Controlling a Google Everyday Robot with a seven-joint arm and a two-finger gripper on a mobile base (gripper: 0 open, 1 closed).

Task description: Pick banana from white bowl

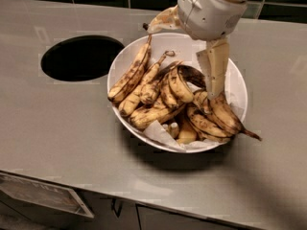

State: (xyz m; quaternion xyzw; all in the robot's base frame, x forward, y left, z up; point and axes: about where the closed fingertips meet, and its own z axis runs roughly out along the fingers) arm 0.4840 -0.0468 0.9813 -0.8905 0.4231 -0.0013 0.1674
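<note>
The white bowl (238, 83) stands on the grey counter, lined with crumpled white paper and piled with several overripe bananas. The short, curved, speckled yellow banana (178, 84) lies near the middle of the pile, next to a nearly black-brown banana (193, 74). My gripper (184, 61) hangs over the back of the bowl. It is open and empty. One cream finger (216, 71) points down on the right, with its tip at the bananas there. The other finger (163, 20) sticks out over the far rim.
A round black hole (81, 57) is cut in the counter left of the bowl. Long slender bananas (130, 75) lean on the bowl's left rim. A brown stem (252, 135) pokes over the right rim. Dark green tiles run along the back. The counter's front edge is close below.
</note>
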